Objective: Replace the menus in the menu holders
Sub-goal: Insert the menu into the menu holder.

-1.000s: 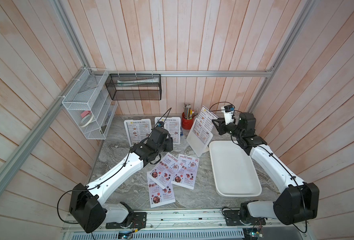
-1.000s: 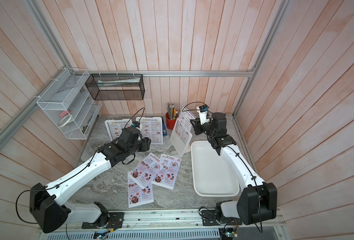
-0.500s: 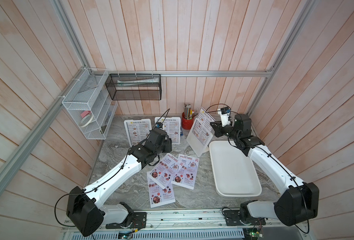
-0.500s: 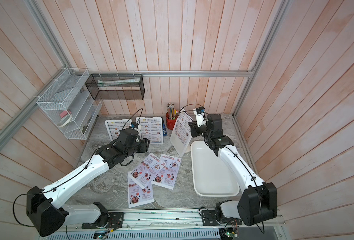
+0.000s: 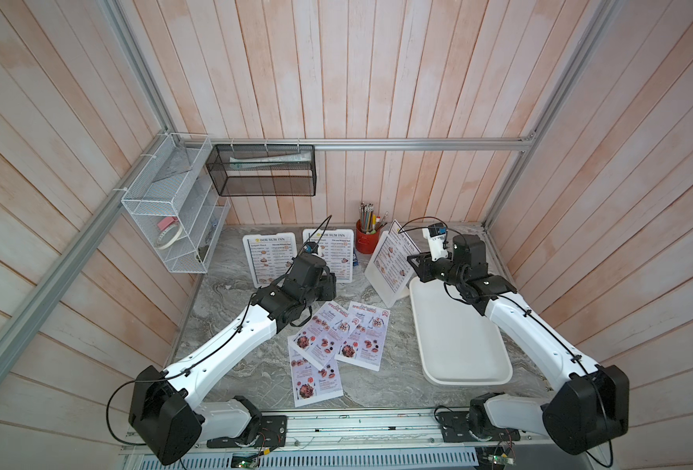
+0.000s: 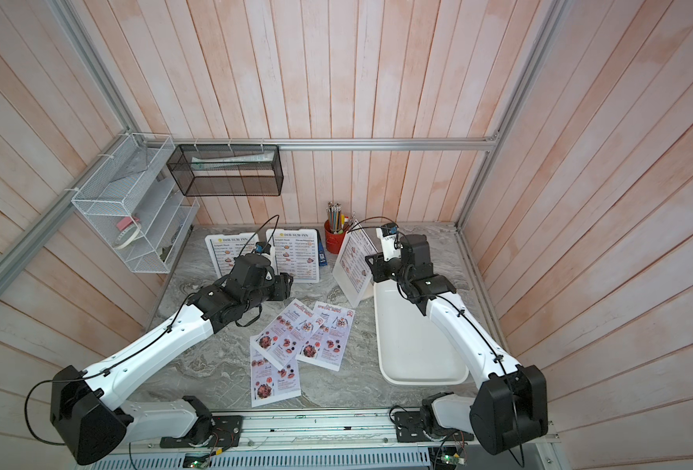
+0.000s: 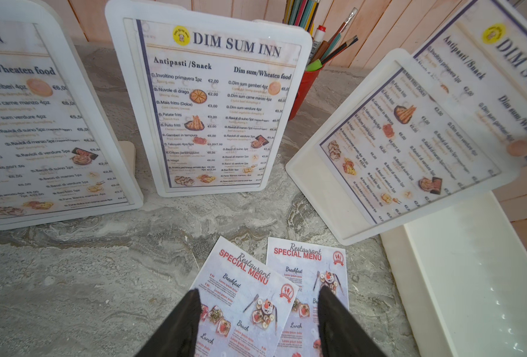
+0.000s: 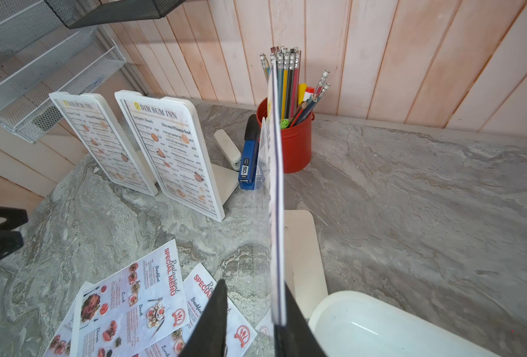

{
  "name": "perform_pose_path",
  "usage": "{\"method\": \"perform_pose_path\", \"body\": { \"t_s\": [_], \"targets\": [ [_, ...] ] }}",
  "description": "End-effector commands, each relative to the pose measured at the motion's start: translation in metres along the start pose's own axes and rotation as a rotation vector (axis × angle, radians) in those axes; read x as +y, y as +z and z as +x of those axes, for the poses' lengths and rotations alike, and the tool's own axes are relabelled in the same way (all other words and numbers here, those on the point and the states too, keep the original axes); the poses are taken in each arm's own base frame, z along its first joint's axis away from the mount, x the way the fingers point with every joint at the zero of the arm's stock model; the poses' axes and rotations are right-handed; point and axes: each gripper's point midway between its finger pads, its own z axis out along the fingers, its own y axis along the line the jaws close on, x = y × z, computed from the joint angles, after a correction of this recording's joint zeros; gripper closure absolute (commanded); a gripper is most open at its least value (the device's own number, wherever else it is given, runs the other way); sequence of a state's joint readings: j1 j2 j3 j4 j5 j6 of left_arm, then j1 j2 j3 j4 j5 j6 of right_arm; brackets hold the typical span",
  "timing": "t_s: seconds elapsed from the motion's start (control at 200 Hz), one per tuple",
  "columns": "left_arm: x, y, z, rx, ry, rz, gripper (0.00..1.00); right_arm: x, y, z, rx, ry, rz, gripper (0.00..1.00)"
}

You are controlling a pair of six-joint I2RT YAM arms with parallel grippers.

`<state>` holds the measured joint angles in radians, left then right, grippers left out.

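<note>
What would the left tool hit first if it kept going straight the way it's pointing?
Most likely the overlapping SPECIAL MENU sheets on the table: the open left tool angles down above their headed ends. Depth is unclear, so it might reach bare table beyond them instead.

Bare tabletop (image 5: 223, 297) between upright menu holders (image 5: 263, 256) and flat menus (image 5: 361, 337); red pencil cup (image 5: 364, 243) beside them
</note>
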<state>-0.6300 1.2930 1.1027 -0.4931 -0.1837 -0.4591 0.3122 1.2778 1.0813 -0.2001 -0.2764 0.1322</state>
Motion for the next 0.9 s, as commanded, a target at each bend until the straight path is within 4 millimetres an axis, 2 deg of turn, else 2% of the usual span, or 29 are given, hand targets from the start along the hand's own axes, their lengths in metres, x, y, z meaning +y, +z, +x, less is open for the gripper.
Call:
{"method": "perform_pose_path", "body": {
  "t_s": [0.0, 0.15, 0.3, 0.425, 0.54, 0.66, 0.895],
  "targets": [
    [0.000, -0.004, -0.005, -0.023, -0.017, 0.017, 0.37, -0.003, -0.023, -0.041, -0.093, 0.016, 0.062, 0.71],
    [0.001, -0.005, -0.002, -0.020, -0.020, 0.022, 0.37, -0.013, -0.010, -0.061, -0.091, 0.092, 0.110, 0.74],
    [0.002, -0.008, 0.000, -0.019, -0.017, 0.019, 0.37, -0.038, 0.012, -0.069, -0.069, 0.163, 0.235, 0.80],
    [0.004, -0.010, 0.002, -0.023, -0.018, 0.017, 0.37, -0.049, 0.028, -0.078, -0.062, 0.179, 0.308, 0.82],
    [0.005, -0.011, 0.003, -0.023, -0.021, 0.022, 0.38, -0.057, 0.043, -0.078, -0.024, 0.188, 0.347, 0.84],
    [0.005, -0.011, 0.004, -0.022, -0.023, 0.020, 0.37, -0.054, 0.056, -0.075, 0.011, 0.192, 0.328, 0.85],
    [0.006, -0.011, 0.004, -0.027, -0.025, 0.020, 0.38, -0.030, 0.069, -0.060, 0.060, 0.185, 0.247, 0.86]
  ]
}}
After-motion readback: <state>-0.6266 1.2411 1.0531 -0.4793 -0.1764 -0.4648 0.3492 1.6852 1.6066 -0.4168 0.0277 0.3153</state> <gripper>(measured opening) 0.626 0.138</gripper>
